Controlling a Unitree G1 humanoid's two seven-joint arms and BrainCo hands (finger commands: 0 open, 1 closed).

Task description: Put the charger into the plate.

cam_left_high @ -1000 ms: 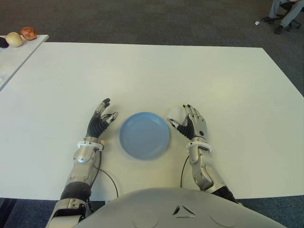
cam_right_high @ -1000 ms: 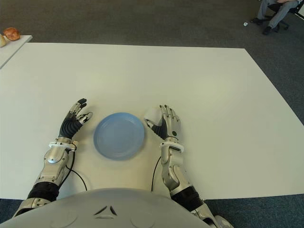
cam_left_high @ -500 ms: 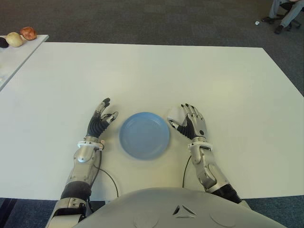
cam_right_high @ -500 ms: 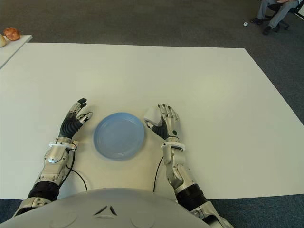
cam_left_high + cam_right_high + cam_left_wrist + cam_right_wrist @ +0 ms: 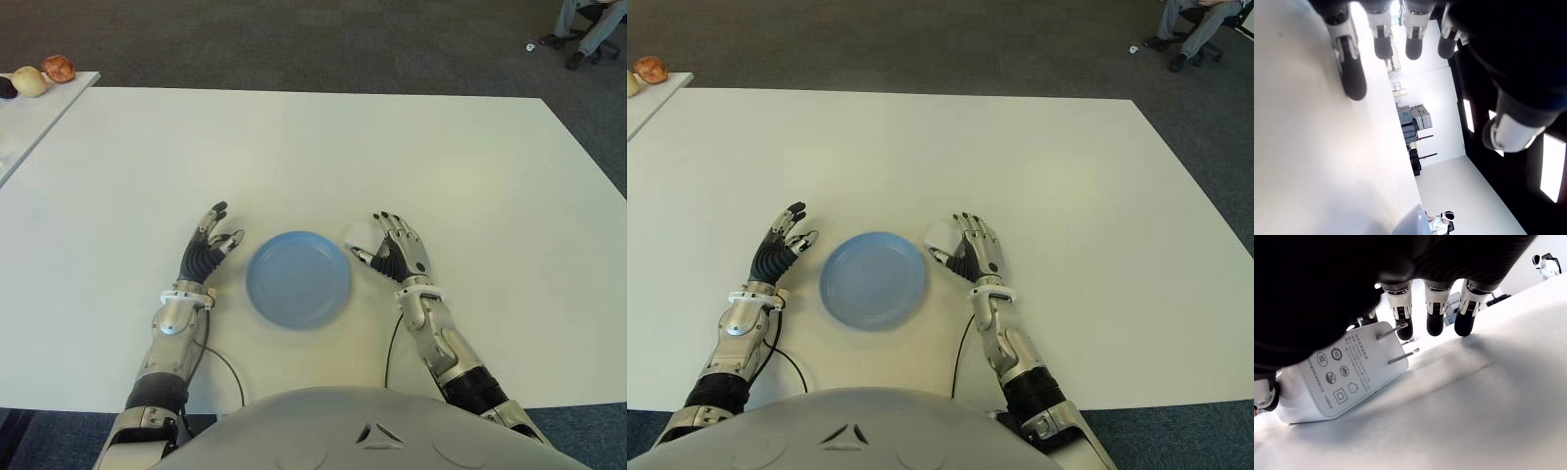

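While you watched: both arms lay forward on the white tabletop (image 5: 313, 147), one on each side of the plate.
Plate: you had a blue plate (image 5: 298, 278) flat on the tabletop, between the two hands, with nothing in it.
Charger: you could see the white charger (image 5: 1337, 379) lying on the tabletop just to the right of the plate, outside its rim, its two metal prongs sticking out sideways; in the head views it showed as a white block (image 5: 361, 235) beside the right robot hand.
Right robot hand: your right robot hand (image 5: 395, 252) stood just right of the plate, against the charger; its fingers (image 5: 1434, 313) were stretched out straight past the charger with the tips down near the tabletop, not closed round it, so it was released and gripped nothing.
Contact: you cannot tell for sure whether the palm touched the charger's body; the thumb side sat close against it.
Left robot hand: your left robot hand (image 5: 208, 248) showed just left of the plate, fingers (image 5: 1352, 73) loosely extended and spread, holding nothing.
Side table: you had a few round items (image 5: 43, 72) on a second white table (image 5: 24, 113) at the far left.
Background: a seated person's legs (image 5: 586, 27) showed at the far right, on the dark carpet (image 5: 294, 39).
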